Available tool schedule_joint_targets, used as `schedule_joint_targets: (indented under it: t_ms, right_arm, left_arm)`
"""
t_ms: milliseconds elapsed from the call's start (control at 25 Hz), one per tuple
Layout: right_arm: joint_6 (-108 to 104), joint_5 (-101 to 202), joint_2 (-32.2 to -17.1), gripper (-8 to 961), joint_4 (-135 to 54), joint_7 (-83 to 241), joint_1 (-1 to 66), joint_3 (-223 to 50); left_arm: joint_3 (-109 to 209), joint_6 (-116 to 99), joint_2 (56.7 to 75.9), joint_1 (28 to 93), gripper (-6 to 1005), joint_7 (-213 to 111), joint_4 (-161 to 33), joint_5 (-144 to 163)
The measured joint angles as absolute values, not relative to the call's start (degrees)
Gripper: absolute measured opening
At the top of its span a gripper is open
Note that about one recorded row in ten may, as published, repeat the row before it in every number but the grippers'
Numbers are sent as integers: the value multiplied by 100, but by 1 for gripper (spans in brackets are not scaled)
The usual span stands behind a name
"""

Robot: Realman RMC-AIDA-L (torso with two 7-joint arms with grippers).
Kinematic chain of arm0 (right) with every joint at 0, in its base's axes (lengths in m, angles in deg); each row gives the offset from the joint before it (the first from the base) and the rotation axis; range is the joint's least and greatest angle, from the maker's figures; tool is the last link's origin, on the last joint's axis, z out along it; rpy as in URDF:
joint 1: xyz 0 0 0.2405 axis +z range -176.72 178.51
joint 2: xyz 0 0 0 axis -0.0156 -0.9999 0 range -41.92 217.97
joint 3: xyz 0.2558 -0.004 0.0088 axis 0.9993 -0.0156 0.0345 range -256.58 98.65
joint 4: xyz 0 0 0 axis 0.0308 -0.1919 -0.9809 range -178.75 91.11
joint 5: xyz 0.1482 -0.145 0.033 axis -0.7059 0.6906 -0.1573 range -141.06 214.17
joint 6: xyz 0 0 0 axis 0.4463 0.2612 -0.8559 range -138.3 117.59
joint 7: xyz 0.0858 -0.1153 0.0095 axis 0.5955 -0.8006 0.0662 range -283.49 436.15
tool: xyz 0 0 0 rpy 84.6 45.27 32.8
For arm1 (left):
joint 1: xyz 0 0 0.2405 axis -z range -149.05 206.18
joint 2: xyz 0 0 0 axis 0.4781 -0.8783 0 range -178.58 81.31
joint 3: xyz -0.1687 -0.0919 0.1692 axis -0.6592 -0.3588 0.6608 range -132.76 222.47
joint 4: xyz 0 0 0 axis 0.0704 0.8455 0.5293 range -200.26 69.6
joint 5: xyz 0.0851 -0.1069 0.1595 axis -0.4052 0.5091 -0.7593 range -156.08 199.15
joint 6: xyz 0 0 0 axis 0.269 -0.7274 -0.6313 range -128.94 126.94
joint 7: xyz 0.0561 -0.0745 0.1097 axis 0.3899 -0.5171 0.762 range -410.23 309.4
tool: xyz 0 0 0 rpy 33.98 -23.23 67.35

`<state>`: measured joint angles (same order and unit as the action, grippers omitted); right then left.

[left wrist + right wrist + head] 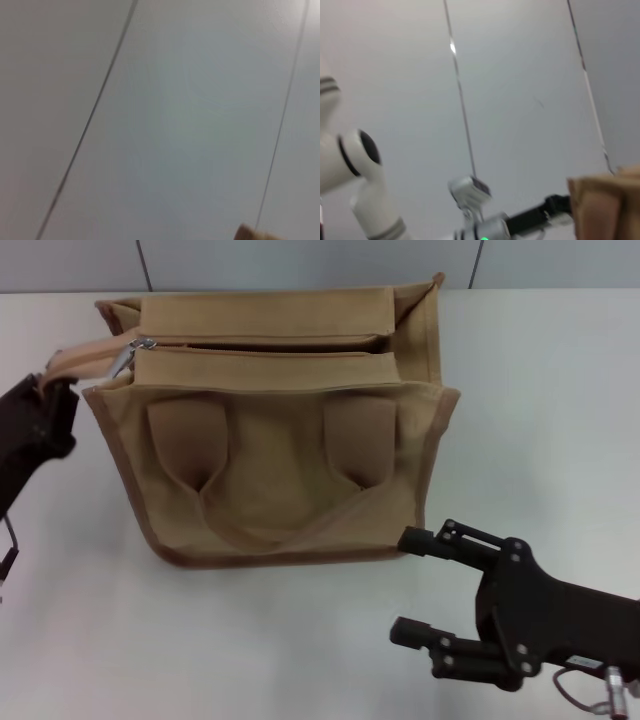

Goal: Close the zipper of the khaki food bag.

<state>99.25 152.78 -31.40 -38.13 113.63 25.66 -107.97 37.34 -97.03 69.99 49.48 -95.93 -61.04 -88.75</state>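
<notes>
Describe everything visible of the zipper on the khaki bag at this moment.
The zipper runs along the top of the khaki food bag, tan fabric matching the canvas. It is open: a dark gap shows between its two sides for nearly the whole length. The small silver pull tab sits at the bag's left end, where a tan fabric tail extends to the left gripper, which seems to hold it. The right gripper hangs open, clear of it.

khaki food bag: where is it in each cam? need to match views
Head view: khaki food bag fills the upper centre on the table, zipper open along its top, left gripper at its left end.
Left wrist view: only a tan sliver at the bottom edge, likely the bag.
Right wrist view: tan corner at lower right.
Shared landmark: the bag's tan fabric.
</notes>
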Motion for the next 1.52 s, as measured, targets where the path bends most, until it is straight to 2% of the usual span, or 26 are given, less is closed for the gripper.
schedule_joint_targets:
  t_ms: [280,480,840,1080,1520]
  right_arm:
    - [10183,15064,-3133,742,-3814,11650,2597,-10547]
    - [10273,14278,-3133,740,-3768,13007,2746,-10431]
    - [9904,13800,-3131,737,-3587,15003,3597,-10430]
    - [9394,13690,-3134,735,-3584,16152,4396,-10487]
    - [8646,13729,-3171,731,-3780,16284,4750,-10650]
  left_arm:
    - [3749,-9938,6982,5209,12,-10309,-6028,-8881]
    - [3753,-10086,6988,5335,11,-10470,-6023,-8884]
    - [3774,-10257,6988,5513,13,-10990,-5999,-9123]
    - [3764,-10465,6982,5543,14,-11071,-5997,-9119]
    - [3887,-10624,6994,5816,11,-11643,-5944,-9209]
